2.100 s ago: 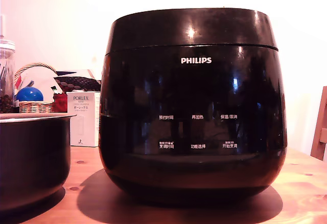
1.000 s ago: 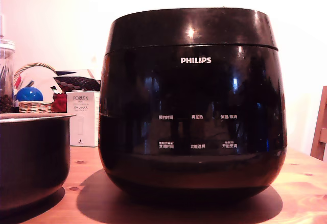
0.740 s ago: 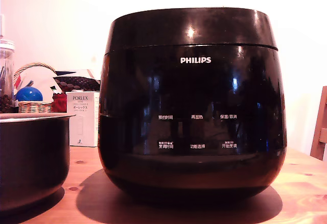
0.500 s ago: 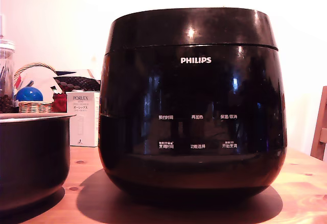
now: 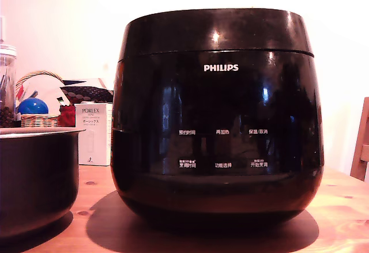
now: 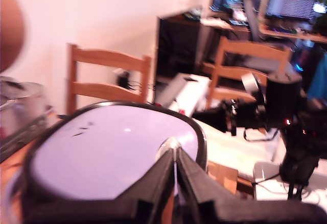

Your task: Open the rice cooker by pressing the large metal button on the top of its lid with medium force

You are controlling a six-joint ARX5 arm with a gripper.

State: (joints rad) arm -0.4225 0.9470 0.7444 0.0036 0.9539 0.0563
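The rice cooker (image 5: 216, 120), glossy black with a white PHILIPS logo, fills the middle of the exterior view. Its lid (image 5: 216, 31) sits down flush on the body. My gripper does not show in that view. In the wrist view the lid's top (image 6: 102, 147) is a pale, shiny oval with a dark rim. My gripper (image 6: 174, 150) hangs just above it, the two dark fingers (image 6: 153, 178) closed tip to tip. A small silvery patch (image 6: 167, 143), the metal button as far as I can tell, peeks out at the tips, mostly hidden.
A dark open pot (image 5: 34, 172) with a pale rim stands at the exterior view's left on the wooden table (image 5: 340, 207). Behind it are a white box (image 5: 95, 135), a wicker basket (image 5: 34, 117) and a jar (image 5: 7, 86). The wrist view shows wooden chairs (image 6: 107, 76) and a second black robot arm.
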